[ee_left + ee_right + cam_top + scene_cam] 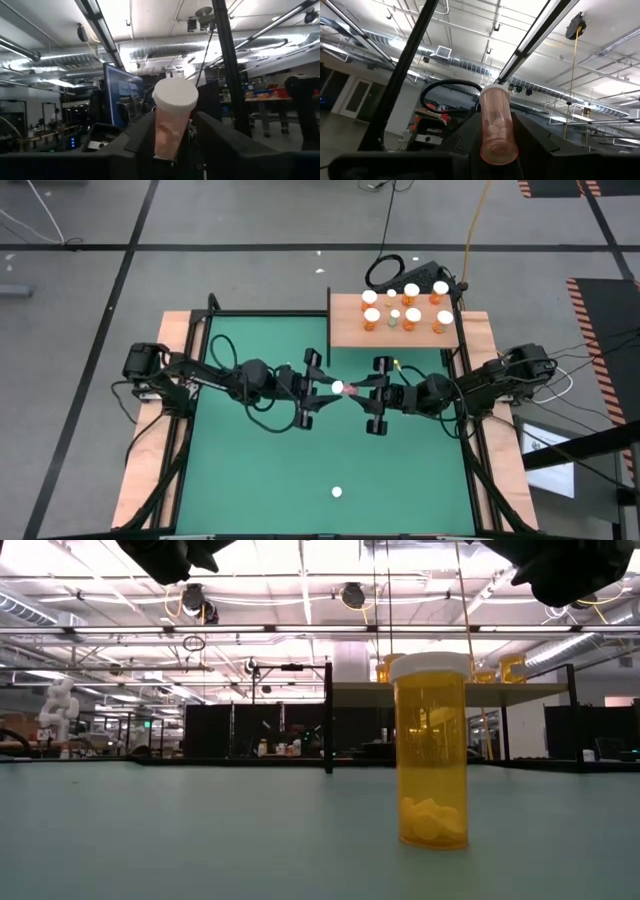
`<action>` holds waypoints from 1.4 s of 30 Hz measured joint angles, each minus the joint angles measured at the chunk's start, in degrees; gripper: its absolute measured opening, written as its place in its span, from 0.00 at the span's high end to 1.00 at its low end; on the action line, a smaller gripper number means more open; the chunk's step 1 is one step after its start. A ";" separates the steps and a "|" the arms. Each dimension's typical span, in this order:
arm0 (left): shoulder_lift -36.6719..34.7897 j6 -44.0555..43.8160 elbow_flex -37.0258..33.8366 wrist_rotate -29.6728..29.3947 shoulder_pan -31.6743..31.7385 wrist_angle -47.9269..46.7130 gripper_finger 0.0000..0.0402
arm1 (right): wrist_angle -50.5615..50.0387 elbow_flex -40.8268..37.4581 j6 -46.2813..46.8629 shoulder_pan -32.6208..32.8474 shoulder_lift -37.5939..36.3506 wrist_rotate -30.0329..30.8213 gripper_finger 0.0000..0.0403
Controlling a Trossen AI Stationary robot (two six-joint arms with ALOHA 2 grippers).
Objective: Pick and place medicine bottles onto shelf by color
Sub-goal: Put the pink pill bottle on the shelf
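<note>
I see both grippers meet mid-mat on one pink bottle [338, 388], tilted; left [322, 391] and right [368, 393] both clamp it.

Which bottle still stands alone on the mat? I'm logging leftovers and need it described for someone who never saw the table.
Start at the green mat and go to its near edge, away from the shelf. There a single bottle stands upright, with bare mat around it. Unlike the bottles grouped on the shelf or the one between the grippers, nothing stands beside it.
</note>
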 joint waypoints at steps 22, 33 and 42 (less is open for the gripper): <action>10.56 -4.73 2.33 3.58 2.43 17.01 0.50 | 0.04 0.15 -1.12 -0.36 -0.05 1.50 0.78; 10.54 -4.93 2.45 3.78 2.43 16.78 0.61 | -1.15 0.17 -1.62 -0.37 -0.05 1.53 0.78; 10.54 -4.66 2.45 3.89 2.43 16.59 0.63 | -2.14 0.20 -1.64 -0.38 -0.05 1.52 0.78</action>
